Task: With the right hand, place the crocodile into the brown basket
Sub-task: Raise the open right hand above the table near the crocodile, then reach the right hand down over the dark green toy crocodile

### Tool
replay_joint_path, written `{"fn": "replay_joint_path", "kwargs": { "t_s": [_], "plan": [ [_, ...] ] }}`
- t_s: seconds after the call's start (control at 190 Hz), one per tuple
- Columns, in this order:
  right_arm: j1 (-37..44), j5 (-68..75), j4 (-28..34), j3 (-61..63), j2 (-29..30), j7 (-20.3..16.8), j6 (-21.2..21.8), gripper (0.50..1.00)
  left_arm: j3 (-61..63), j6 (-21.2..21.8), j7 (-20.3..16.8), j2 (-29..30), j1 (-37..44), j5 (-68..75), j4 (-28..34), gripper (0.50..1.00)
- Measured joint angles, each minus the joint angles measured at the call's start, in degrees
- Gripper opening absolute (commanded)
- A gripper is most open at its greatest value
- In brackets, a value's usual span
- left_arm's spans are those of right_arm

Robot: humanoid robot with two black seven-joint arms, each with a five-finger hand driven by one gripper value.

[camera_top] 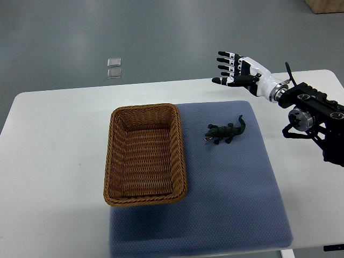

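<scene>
The right hand (pixel 236 69) is hovering with fingers spread, holding nothing — poised above the bench (pixel 54 140) for a reach — while the crocodile (pixel 226 131) is lying on the blue mat (pixel 236 193), just beside the empty basket (pixel 145 156).

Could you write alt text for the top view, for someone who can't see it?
A robot's right hand, fingers spread and empty, hovers near the far edge of a white table. A toy crocodile lies on a blue mat, beside an empty brown basket.
</scene>
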Motion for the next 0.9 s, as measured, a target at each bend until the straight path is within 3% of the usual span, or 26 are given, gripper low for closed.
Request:
{"fn": "replay_joint_path", "kwargs": {
  "t_s": [0.601,0.901],
  "plan": [
    [2.1,-31.0,2.0,-1.7,-1.3,7.7,2.5,0.928,0.0,0.0,0.0,0.0,0.0,0.0,0.0,1.000],
    [8.4,-40.3,2.0,-15.1,-3.4,14.7,2.7,0.928,0.0,0.0,0.0,0.0,0.0,0.0,0.0,1.000]
  ]
}}
